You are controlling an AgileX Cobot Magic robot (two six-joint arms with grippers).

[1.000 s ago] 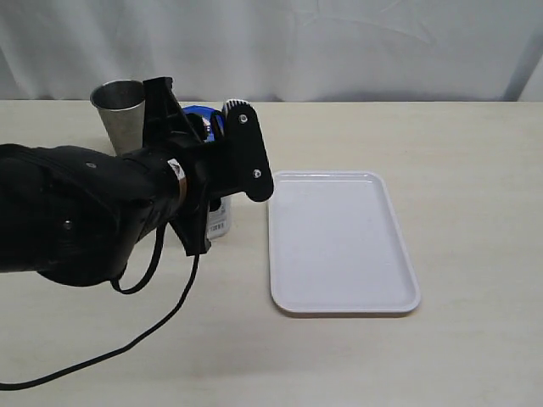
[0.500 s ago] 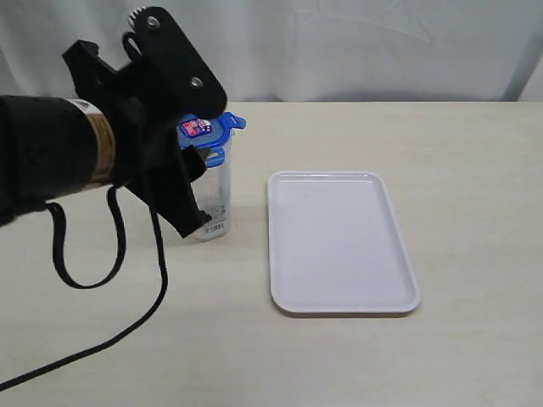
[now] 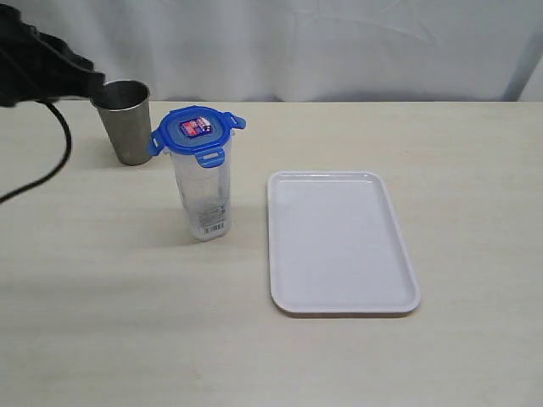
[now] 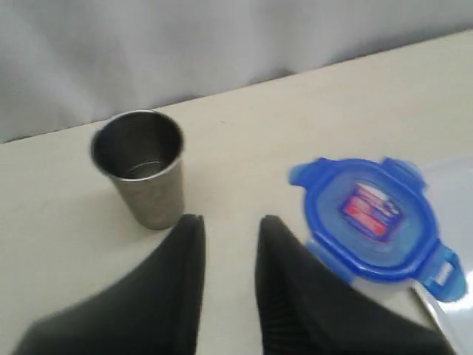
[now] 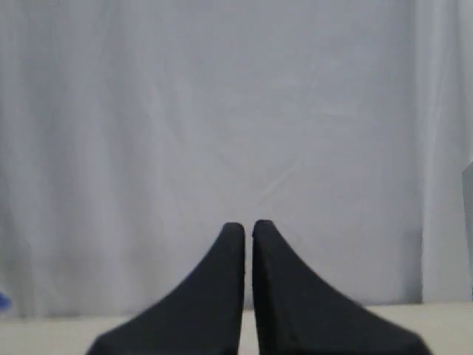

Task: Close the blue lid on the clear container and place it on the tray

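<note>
The clear container [image 3: 206,199] stands upright on the table, just left of the white tray [image 3: 339,242]. The blue lid [image 3: 195,130] rests on its top with the snap flaps sticking outward; from above it shows as the blue lid [image 4: 373,218] with its sticker. My left gripper [image 4: 230,219] hovers high to the left of the metal cup, open with a narrow gap and only bare table between its fingers. In the exterior view only part of the left arm [image 3: 42,64] shows, at the far upper left. My right gripper [image 5: 248,223] is shut, empty and faces the white curtain.
A grey metal cup [image 3: 127,119] stands behind and left of the container, also seen as the cup [image 4: 144,166] in the left wrist view. A black cable [image 3: 51,161] hangs from the left arm over the table's left side. A white curtain closes off the back.
My left arm has pulled up and away to the left from the container, leaving the lid on top. Its jaws have narrowed. The right gripper stays shut.
</note>
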